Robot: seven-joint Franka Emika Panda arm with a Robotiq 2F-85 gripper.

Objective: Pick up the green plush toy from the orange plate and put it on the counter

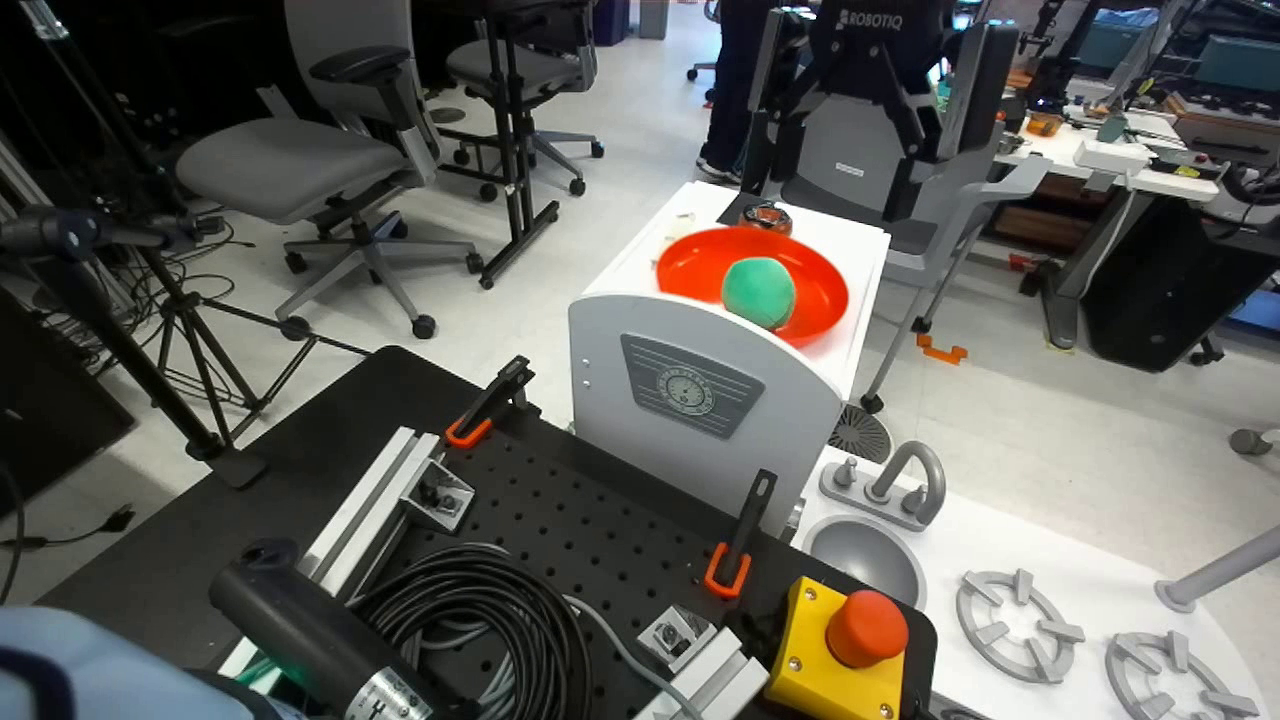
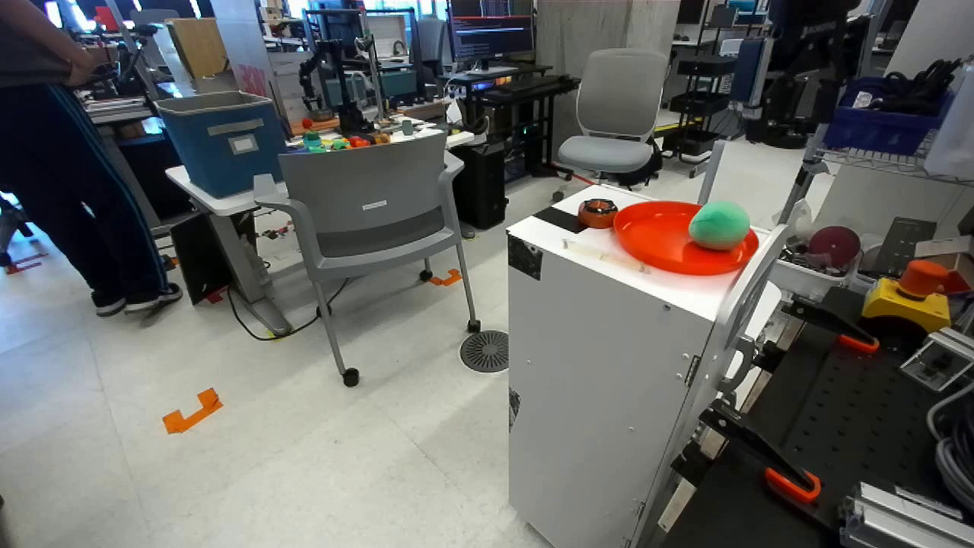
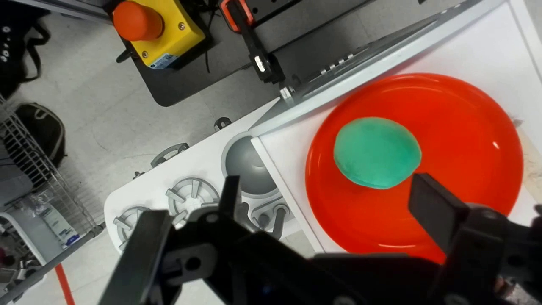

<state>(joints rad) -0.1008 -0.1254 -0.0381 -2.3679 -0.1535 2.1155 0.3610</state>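
Inside the orange plate (image 1: 700, 260), off to one side, rests the green plush toy (image 1: 758, 292), a teal-green ball also seen in an exterior view (image 2: 719, 225). From above, the wrist view shows the toy (image 3: 377, 152) and the plate (image 3: 465, 140) beyond the fingertips. My gripper (image 3: 326, 180) is open wide with nothing between its fingers; the right fingertip lines up just below the toy in the picture. In an exterior view the gripper (image 1: 832, 180) hangs near the top, apart from the toy. The white counter (image 3: 207, 164) lies lower, beside the plate's cabinet.
A grey arched panel (image 1: 600, 360) rises along one edge of the plate's white cabinet. Behind the plate sits a small dark-orange round item (image 1: 766, 217). The counter carries a sink (image 1: 870, 560), a faucet (image 1: 925, 470) and burner rings. A yellow button box (image 1: 830, 670) stands on the black table.
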